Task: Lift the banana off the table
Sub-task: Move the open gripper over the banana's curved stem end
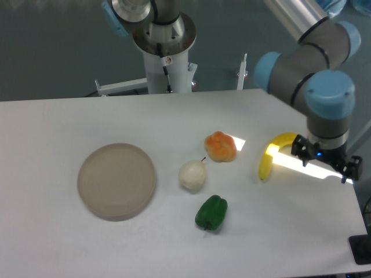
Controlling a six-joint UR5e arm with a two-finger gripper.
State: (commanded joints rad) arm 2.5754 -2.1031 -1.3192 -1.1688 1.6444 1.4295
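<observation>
Hand (323, 165) — well above right tabletop (69, 116) edge, just right of banana (271, 154); finger state not discernible, nothing visibly held. Banana lies on tabletop, curved, glossy, right of orange-red fruit (220, 146). Risks: hand offset from banana — descent here likely misses or clips curved end, spinning it. Bright glare strip beside banana may mislead localisation. Glossy skin may slip under off-centre grip.

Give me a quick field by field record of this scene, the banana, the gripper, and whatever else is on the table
banana: yellow, lying on the table, right of centre, not held
gripper: right of the banana, near the table's right edge; finger state unclear
plate: round, beige, left side, nothing on it
orange-red fruit: left of the banana
pale round fruit: between plate and banana
green pepper: nearest the front edge
task status: banana not yet picked up
</observation>
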